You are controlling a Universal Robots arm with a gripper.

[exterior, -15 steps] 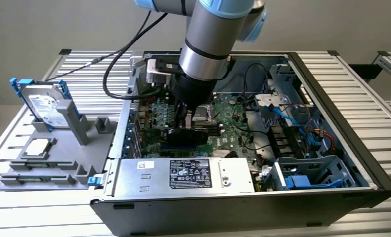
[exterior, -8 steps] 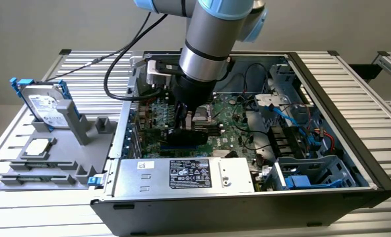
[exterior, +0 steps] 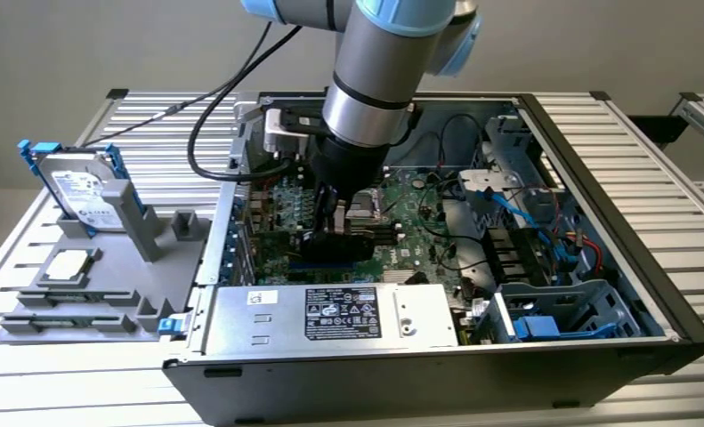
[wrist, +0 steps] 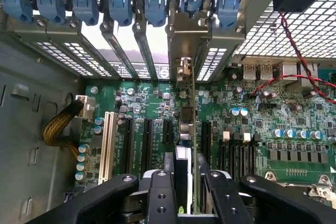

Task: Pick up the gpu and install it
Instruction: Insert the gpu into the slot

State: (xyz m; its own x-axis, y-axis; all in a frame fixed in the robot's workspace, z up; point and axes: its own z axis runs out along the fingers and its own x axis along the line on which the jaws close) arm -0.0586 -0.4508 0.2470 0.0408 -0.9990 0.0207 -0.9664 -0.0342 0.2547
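**Claw clamped on the gpu inside the open computer case**

At nine o'clock in the exterior view we see a hard drive (exterior: 78, 182) with blue rails standing upright in a gray fixture (exterior: 102, 294) on the slatted desk (exterior: 636, 124). At three o'clock of the fixture, the computer case (exterior: 447, 391) lies open, with its power supply (exterior: 327, 316) at six o'clock of the arm. Our claw (exterior: 334, 233) reaches down over the motherboard (exterior: 417, 227) near the case's centre. In the wrist view its fingers (wrist: 160, 198) grip the gpu (wrist: 193, 124), which stands edge-on and upright among the expansion slots. The card's silver bracket meets the rear slot openings, by the row of blue clips (wrist: 121, 1).
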